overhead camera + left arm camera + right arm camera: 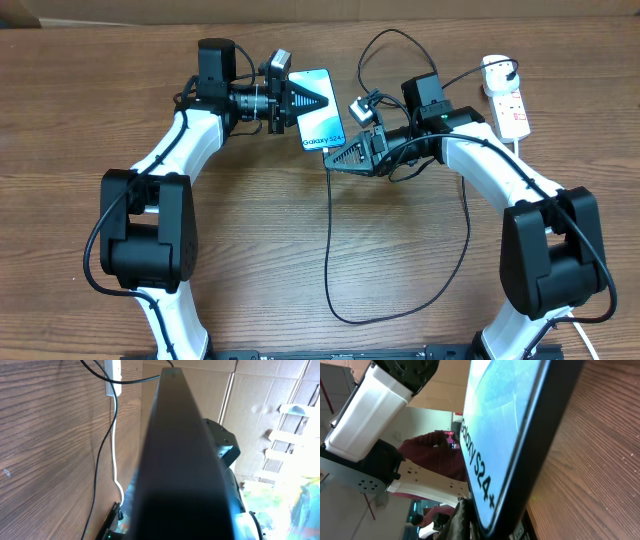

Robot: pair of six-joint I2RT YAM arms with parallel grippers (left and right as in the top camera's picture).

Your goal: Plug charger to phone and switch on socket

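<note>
At upper centre of the overhead view, the left gripper (316,100) clamps the slim black-bezelled blue-lit smartphone (325,130), long axis pointing down-frame at the right gripper (333,157), pinched on the thin black charger cable (327,240) just below

The phone (322,120), its lit blue screen reading "Galaxy S24+", is tilted above the rear middle of the tabletop (260,250). The charger (327,235), a thin black cable, loops from the phone's lower end to its adapter (497,70) at the head of the white socket (513,112), right rear.
</note>
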